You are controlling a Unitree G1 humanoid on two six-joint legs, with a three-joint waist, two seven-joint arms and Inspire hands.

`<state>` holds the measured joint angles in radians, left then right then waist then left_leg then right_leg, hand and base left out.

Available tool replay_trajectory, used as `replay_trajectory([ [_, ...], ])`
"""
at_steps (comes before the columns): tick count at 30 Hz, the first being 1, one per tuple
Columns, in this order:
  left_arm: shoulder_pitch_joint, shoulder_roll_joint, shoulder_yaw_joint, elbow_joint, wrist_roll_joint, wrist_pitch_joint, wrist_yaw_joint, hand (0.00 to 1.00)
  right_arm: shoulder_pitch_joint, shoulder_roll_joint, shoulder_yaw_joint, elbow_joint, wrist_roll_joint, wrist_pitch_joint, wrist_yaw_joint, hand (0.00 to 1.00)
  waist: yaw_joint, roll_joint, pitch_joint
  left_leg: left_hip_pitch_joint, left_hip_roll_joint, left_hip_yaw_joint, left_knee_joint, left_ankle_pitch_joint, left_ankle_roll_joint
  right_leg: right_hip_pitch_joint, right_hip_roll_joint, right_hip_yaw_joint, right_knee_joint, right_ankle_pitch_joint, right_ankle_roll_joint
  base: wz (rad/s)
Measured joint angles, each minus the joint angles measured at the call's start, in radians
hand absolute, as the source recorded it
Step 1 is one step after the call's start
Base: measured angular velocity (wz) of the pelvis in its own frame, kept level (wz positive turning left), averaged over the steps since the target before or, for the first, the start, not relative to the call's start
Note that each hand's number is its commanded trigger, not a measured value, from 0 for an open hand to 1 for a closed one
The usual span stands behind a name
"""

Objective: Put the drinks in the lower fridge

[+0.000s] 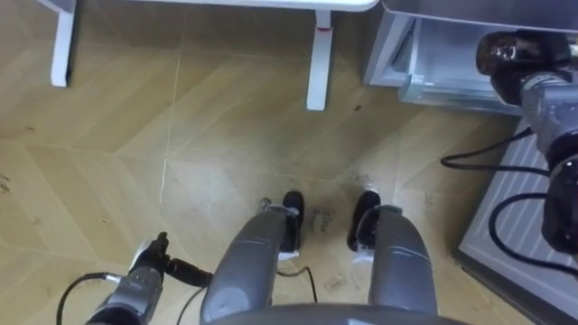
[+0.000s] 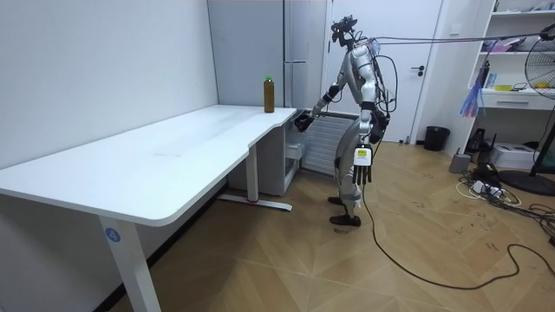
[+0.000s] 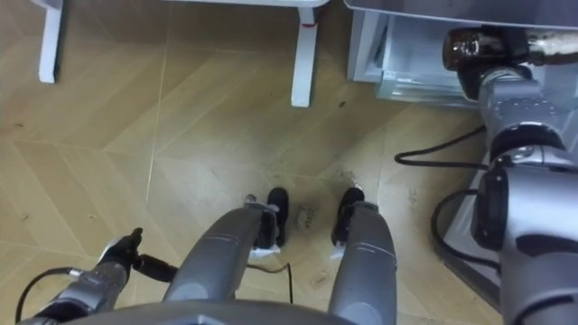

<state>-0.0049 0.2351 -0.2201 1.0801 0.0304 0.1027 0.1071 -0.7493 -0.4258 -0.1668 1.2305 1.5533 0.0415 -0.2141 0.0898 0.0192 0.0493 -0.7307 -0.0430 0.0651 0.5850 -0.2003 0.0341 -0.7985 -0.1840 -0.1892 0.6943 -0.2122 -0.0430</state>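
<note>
Holding bottle [image 3: 465,43], right hand [image 3: 488,77] at fridge [image 3: 406,63]

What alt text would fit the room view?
A humanoid robot stands by a white desk and a grey fridge, its right hand holding a dark bottle low toward the fridge. A green-capped bottle stands on the desk's far corner; the left hand hangs open.

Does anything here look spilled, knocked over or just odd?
Nothing stands out. The green-capped bottle stands upright on the table, and no spill shows on the floor. The right hand holds a dark bottle at the open lower fridge. The left hand hangs idle.
</note>
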Motion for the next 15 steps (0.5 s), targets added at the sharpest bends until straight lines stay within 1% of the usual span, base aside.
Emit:
replay_trajectory([
  [4,-0.003,0.001,0.001,-0.001,0.001,0.0,0.001,0.0,-0.008,-0.001,0.0,-0.036,0.013,0.0,-0.038,0.0,0.001,0.0,-0.0007,-0.013,0.006,0.019,-0.001,0.001,0.002,-0.018,0.004,0.008,-0.001,0.005,0.001,-0.05],
  [9,-0.004,0.002,0.001,-0.001,0.001,0.002,0.013,0.0,-0.008,-0.001,0.0,-0.036,0.02,0.0,-0.047,0.0,0.003,0.0,-0.001,-0.012,0.014,0.03,0.005,0.001,0.002,-0.018,0.008,0.011,0.0,0.006,0.0,-0.01],
  [15,-0.002,0.002,0.002,-0.001,0.001,0.023,0.019,0.0,-0.009,-0.004,-0.005,-0.036,0.037,0.002,-0.07,0.0,0.018,0.001,-0.0014,-0.007,0.016,0.04,0.007,0.001,0.002,-0.018,0.008,0.016,0.003,0.006,-0.001,0.0],
])
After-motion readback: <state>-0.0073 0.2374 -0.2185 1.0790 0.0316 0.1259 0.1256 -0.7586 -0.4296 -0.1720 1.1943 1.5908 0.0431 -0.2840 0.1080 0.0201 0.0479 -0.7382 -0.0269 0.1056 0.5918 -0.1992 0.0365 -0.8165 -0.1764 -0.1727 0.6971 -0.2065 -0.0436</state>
